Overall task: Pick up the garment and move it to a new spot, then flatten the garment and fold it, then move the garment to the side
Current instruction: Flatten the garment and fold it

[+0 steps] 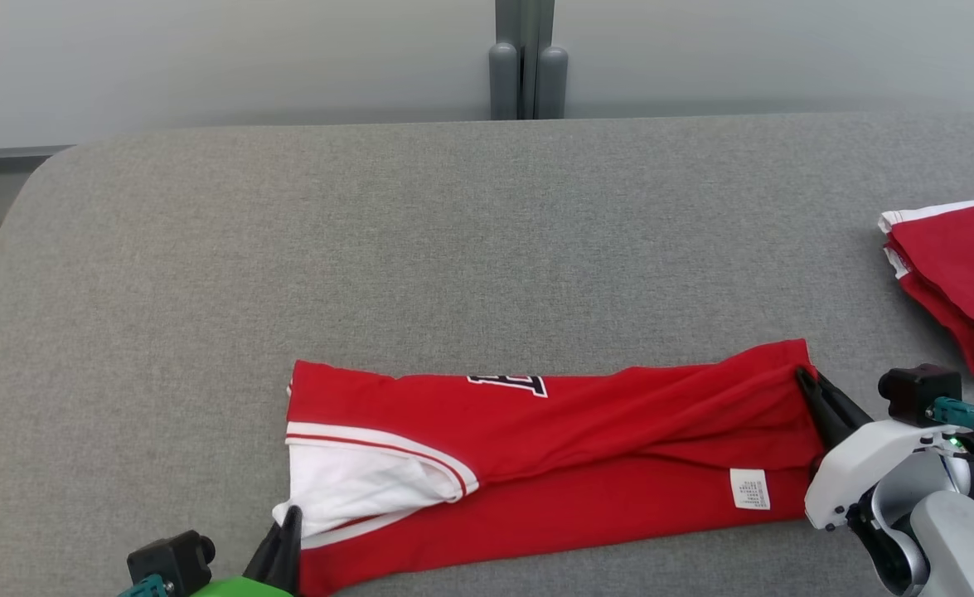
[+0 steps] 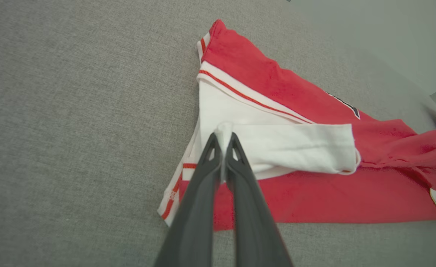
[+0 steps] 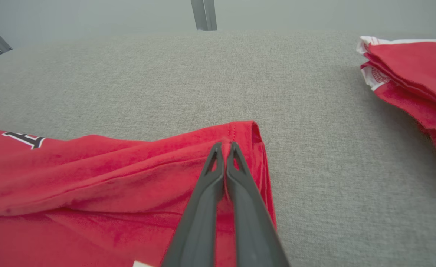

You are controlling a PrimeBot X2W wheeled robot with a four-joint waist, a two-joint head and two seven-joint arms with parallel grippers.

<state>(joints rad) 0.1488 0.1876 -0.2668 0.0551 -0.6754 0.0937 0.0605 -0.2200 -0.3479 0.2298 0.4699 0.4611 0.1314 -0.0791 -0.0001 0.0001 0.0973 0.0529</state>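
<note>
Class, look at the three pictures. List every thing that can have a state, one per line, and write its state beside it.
garment, folded into a long band, lying flat, creased toward its right end
sleeve, white, pinched at its tip
left gripper, shut on the sleeve
right gripper, shut on the garment's right end
pile of red clothes, folded, stacked, apart from both grippers

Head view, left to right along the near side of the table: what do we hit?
left pincer → white sleeve → black lettering → care label → right pincer → folded red stack. Both pincers are shut on the garment.
</note>
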